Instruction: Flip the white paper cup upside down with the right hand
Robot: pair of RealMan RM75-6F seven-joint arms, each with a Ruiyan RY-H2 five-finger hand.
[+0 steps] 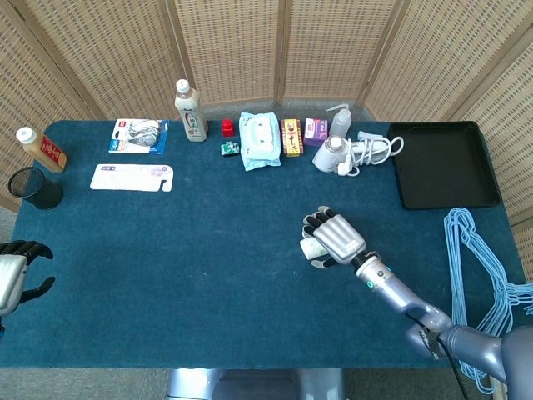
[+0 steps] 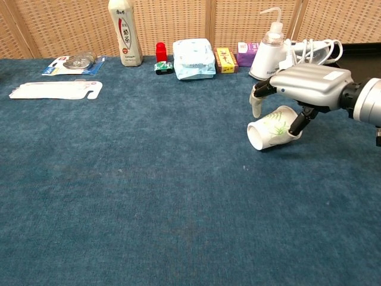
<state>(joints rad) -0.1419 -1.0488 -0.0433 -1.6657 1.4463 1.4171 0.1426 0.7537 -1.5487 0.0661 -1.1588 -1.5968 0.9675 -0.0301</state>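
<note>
The white paper cup [image 2: 271,127] with a green leaf print lies on its side on the blue table [image 2: 149,202], its base facing the left of the chest view. My right hand [image 2: 306,83] arches over it, back up. The fingers [image 2: 257,101] hang down behind the base end, and the thumb [image 2: 296,124] touches the cup near its mouth. From the head view only a sliver of the cup [image 1: 312,248] shows beside the right hand [image 1: 336,237]. At the table's near left edge my left hand [image 1: 12,273] holds nothing, fingers loosely bent and thumb apart.
Along the far edge stand a drink bottle [image 1: 191,111], a wipes pack [image 1: 259,139], small boxes, a spray bottle [image 1: 339,121] and a corded white appliance [image 1: 337,154]. A black tray [image 1: 441,162] and blue hangers [image 1: 479,275] are on the right; a black mesh cup [image 1: 35,188] is far left.
</note>
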